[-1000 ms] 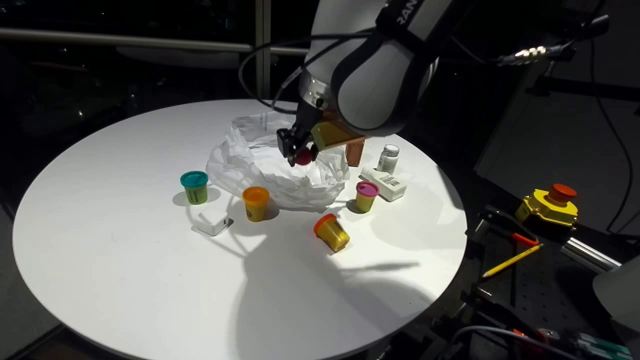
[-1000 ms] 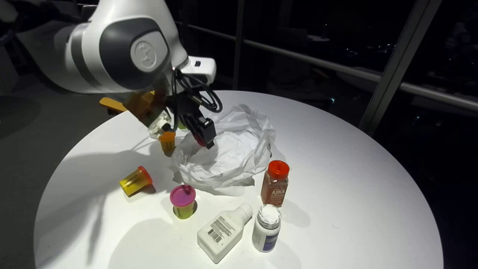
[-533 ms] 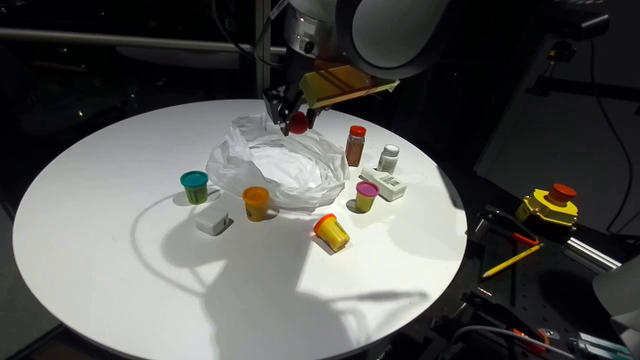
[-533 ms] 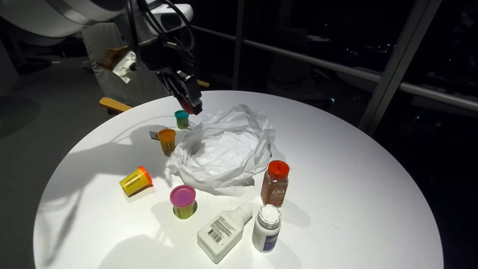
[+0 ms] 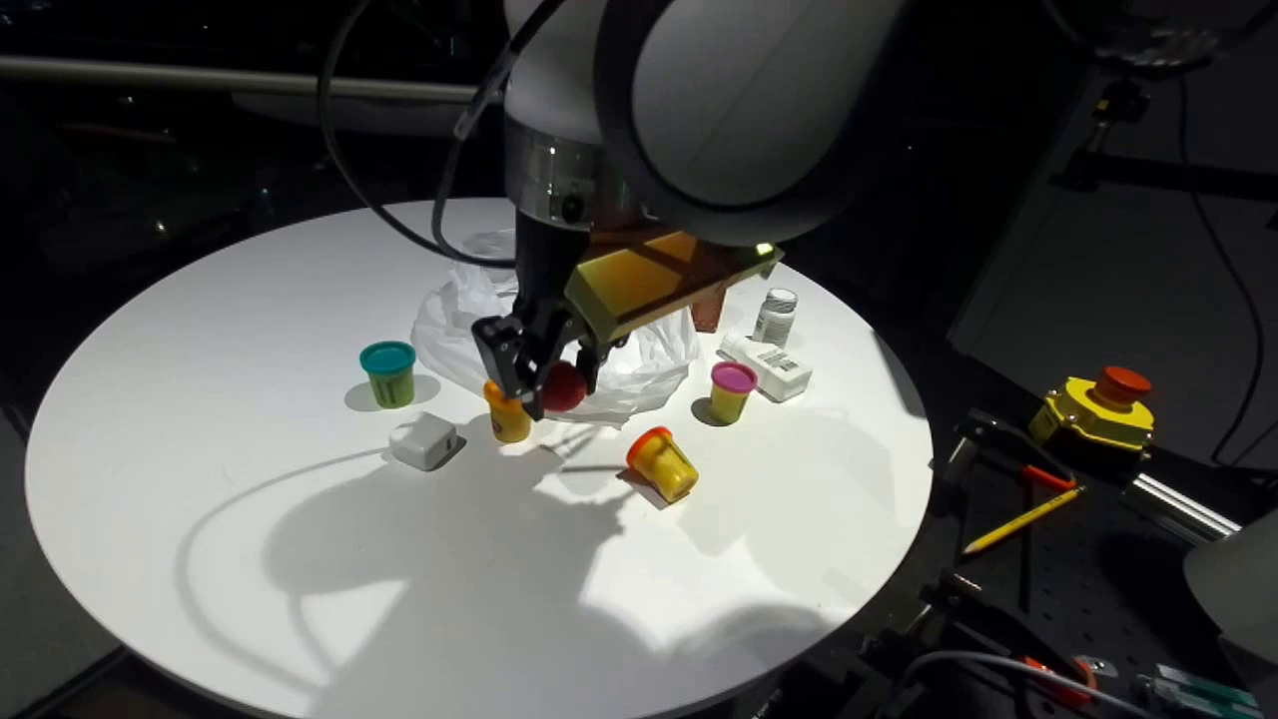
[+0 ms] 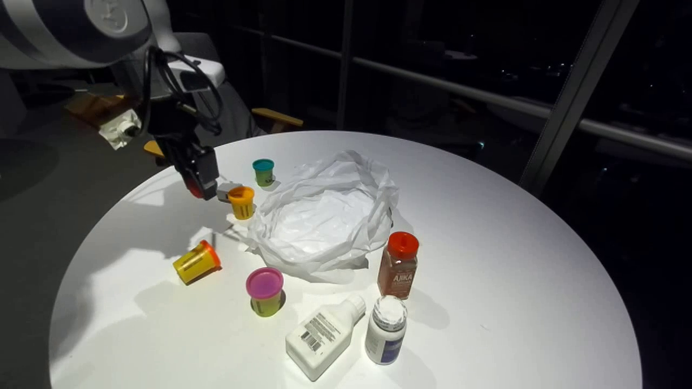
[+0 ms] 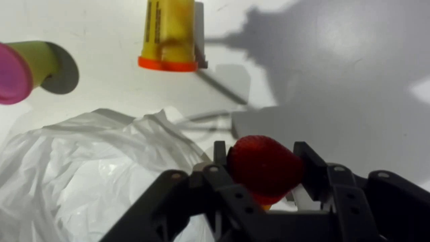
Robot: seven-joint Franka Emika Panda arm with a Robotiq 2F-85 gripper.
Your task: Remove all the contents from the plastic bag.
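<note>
My gripper (image 7: 260, 150) is shut on a red strawberry-like piece (image 7: 265, 168), one finger on each side of it. It hangs in the air off the bag's near side, close to the orange cup (image 6: 241, 203). The whitish plastic bag (image 6: 324, 221) lies spread with its mouth up; only wrinkled plastic shows inside. Around it on the table are a teal-lidded cup (image 6: 264, 173), a tipped yellow cup (image 6: 194, 263), a pink-lidded cup (image 6: 265, 294), a brown red-capped bottle (image 6: 398, 270), an upright white bottle (image 6: 385, 332), a lying white bottle (image 6: 323, 336) and a white block (image 5: 423, 441).
Everything stands on a round white table (image 5: 250, 559). Beyond its edge, a yellow box with a red button (image 5: 1095, 409) and a pencil (image 5: 1023, 521) lie on a dark surface. A chair's wooden armrest (image 6: 277, 116) is behind the table.
With the red piece held, my gripper has risen from above the bag, swung out past its rim and come down beside the orange cup. The bag and the items on the table stay put.
</note>
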